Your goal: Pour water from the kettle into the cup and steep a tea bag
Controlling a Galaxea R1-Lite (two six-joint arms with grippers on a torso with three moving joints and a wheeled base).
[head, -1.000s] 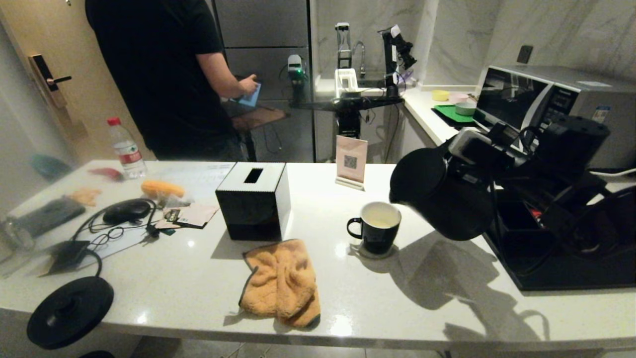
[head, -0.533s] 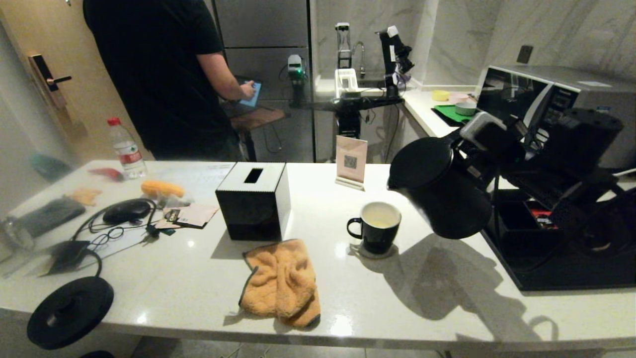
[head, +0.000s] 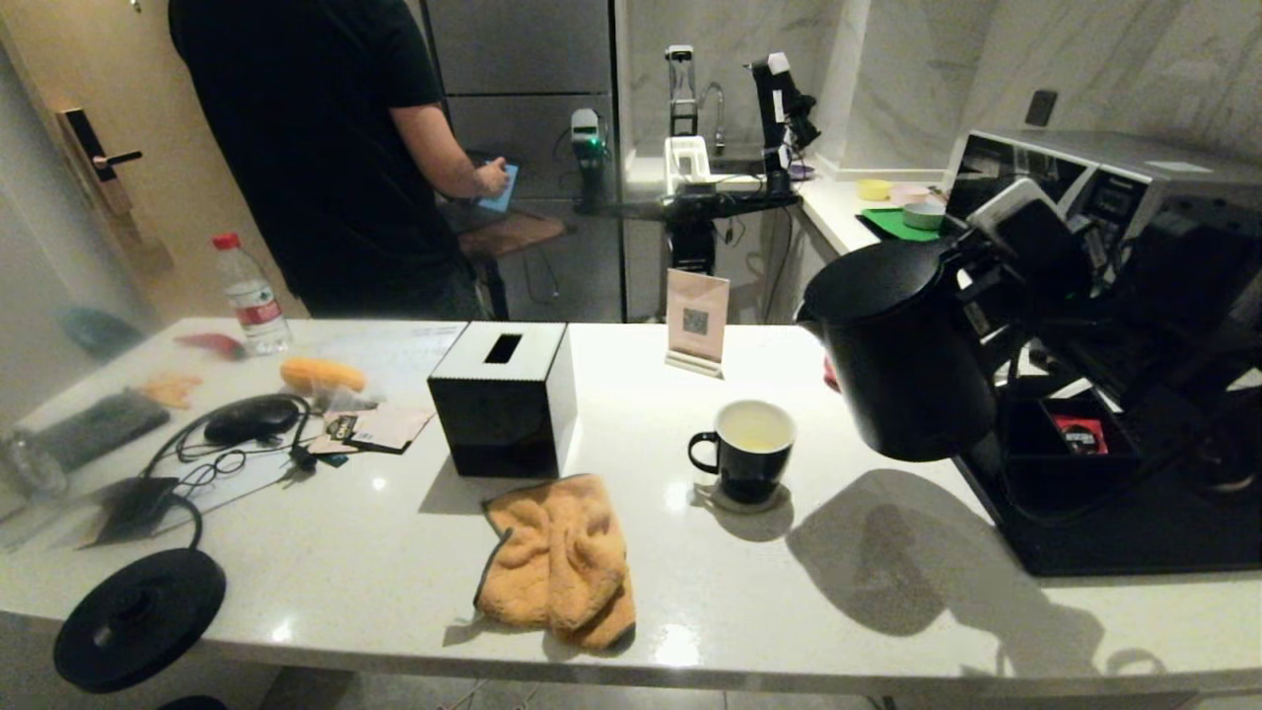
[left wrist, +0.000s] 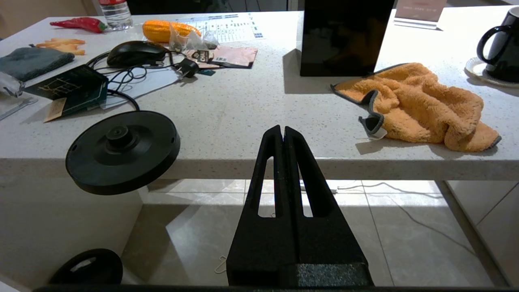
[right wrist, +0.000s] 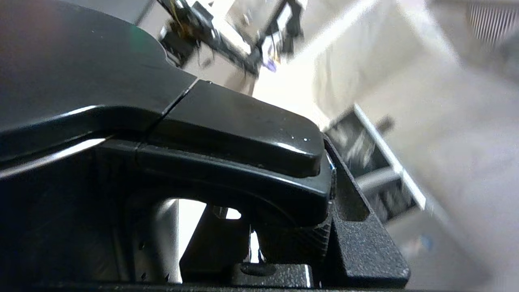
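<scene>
The black kettle [head: 907, 365] hangs nearly upright above the counter, just right of the cup and apart from it. My right gripper [head: 998, 286] is shut on its loop handle [right wrist: 227, 134], with the fingers [right wrist: 352, 211] clamped on either side. The cup [head: 751, 459], a black mug with a white inside, stands on a small coaster and holds pale yellowish water [head: 755, 436]. My left gripper [left wrist: 282, 132] is shut on nothing and sits low, in front of the counter's near edge. No tea bag shows in any view.
A black tissue box [head: 503, 399] and an orange cloth [head: 557, 562] lie left of the cup. The kettle's base disc [head: 138, 616] overhangs the near left corner. A black tray [head: 1104, 532] with a red sachet [head: 1082, 434] is at right. A person [head: 325, 148] stands behind the counter.
The kettle has swung back from tilting its spout over the cup to nearly upright, shifting up and to the right. The left gripper has stayed put.
</scene>
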